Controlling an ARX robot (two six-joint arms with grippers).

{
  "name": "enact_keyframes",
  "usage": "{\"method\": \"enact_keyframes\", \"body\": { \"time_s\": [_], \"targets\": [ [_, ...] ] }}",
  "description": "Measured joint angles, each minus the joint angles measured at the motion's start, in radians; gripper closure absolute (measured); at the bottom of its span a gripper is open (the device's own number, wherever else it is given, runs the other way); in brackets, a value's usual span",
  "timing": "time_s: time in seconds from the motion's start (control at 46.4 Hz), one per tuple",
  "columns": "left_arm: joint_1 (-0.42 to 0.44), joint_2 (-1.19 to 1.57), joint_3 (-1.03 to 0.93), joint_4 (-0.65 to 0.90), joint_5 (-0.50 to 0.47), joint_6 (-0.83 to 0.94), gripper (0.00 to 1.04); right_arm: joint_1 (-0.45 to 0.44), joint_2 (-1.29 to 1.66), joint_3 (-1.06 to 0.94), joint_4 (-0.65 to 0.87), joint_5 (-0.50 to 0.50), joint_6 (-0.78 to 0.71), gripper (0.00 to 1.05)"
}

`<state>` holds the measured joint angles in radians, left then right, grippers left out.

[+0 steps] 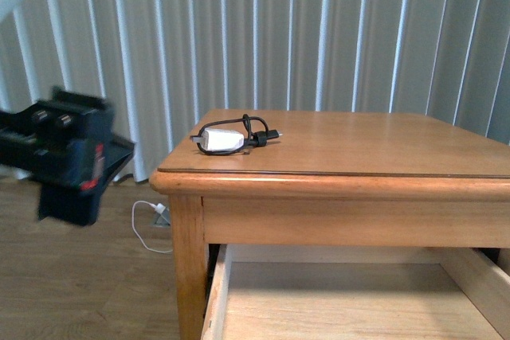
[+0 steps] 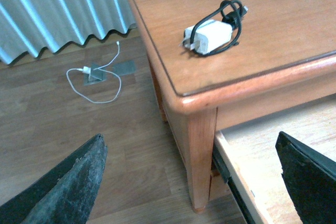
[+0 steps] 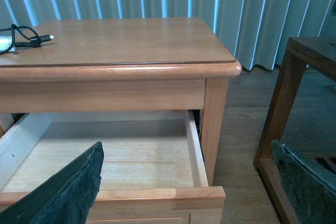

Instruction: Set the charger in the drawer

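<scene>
The charger, a white plug block with a looped black cable, lies near the left front corner of the wooden table top. Below the top, the drawer is pulled out and its pale inside is bare. My left arm hovers blurred left of the table, at about top height. In the left wrist view, the left gripper is open above the table's corner leg, with the charger further ahead. The right gripper is open over the drawer's right side wall. Only part of the charger shows in that view.
A thin white cord with a plug lies on the wood floor by a floor plate, left of the table. Pleated curtains hang behind. Another dark wooden piece of furniture stands close to the table's right side.
</scene>
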<state>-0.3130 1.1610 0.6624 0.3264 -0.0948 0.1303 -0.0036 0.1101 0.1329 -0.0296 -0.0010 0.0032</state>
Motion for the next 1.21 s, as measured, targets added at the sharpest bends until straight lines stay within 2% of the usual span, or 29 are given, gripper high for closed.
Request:
{"method": "enact_keyframes", "body": {
  "time_s": [0.129,0.302,0.625,0.733,0.991,1.207],
  "targets": [
    [0.012,0.127,0.134,0.0,0.069,0.018,0.06,0.0,0.0,0.0,0.0,0.0,0.0,0.09],
    [0.041,0.282,0.294,-0.016,0.111,0.044,0.06,0.0,0.0,0.0,0.0,0.0,0.0,0.09],
    [0.063,0.566,0.559,-0.037,0.289,0.057,0.06,0.0,0.0,0.0,0.0,0.0,0.0,0.09],
    [0.064,0.642,0.625,-0.039,0.287,0.074,0.06,0.0,0.0,0.0,0.0,0.0,0.0,0.09],
    [0.061,0.764,0.726,-0.042,0.391,0.105,0.06,0.0,0.0,0.0,0.0,0.0,0.0,0.09],
    [0.04,0.812,0.755,-0.04,0.387,0.117,0.06,0.0,0.0,0.0,0.0,0.0,0.0,0.09]
  ]
}}
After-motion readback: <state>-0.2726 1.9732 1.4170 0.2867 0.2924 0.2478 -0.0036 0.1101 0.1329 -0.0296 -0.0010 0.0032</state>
